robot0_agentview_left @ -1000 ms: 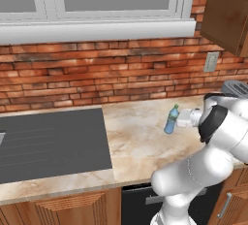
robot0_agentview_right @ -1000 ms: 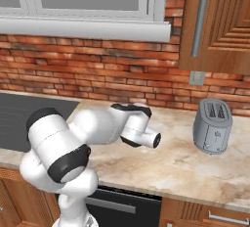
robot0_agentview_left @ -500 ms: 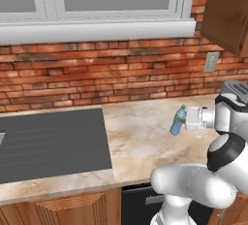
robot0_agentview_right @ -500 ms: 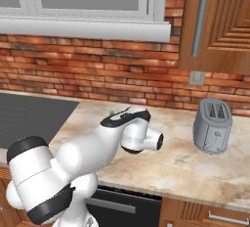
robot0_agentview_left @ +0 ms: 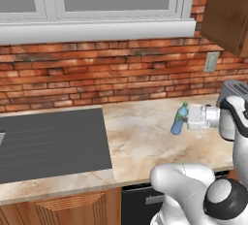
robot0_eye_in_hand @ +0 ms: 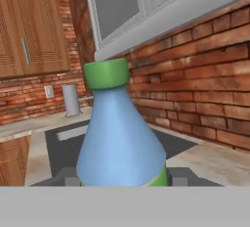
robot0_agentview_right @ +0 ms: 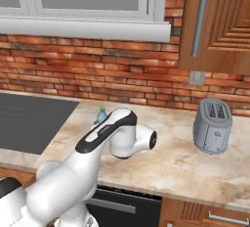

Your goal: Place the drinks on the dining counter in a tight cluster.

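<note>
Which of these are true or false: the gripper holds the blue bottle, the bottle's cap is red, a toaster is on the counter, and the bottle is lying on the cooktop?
1. The gripper holds the blue bottle. True.
2. The bottle's cap is red. False: it is green.
3. A toaster stands on the marble counter. True.
4. The bottle lies on the cooktop. False: it is held, tilted, over the marble to the cooktop's right.

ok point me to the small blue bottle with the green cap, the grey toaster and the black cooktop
small blue bottle with green cap [robot0_eye_in_hand: 119, 140], hand view, on its blue body
grey metal toaster [robot0_agentview_right: 213, 127], right base view, on its front side
flat black cooktop [robot0_agentview_left: 48, 144], left base view, on its glass surface
</note>
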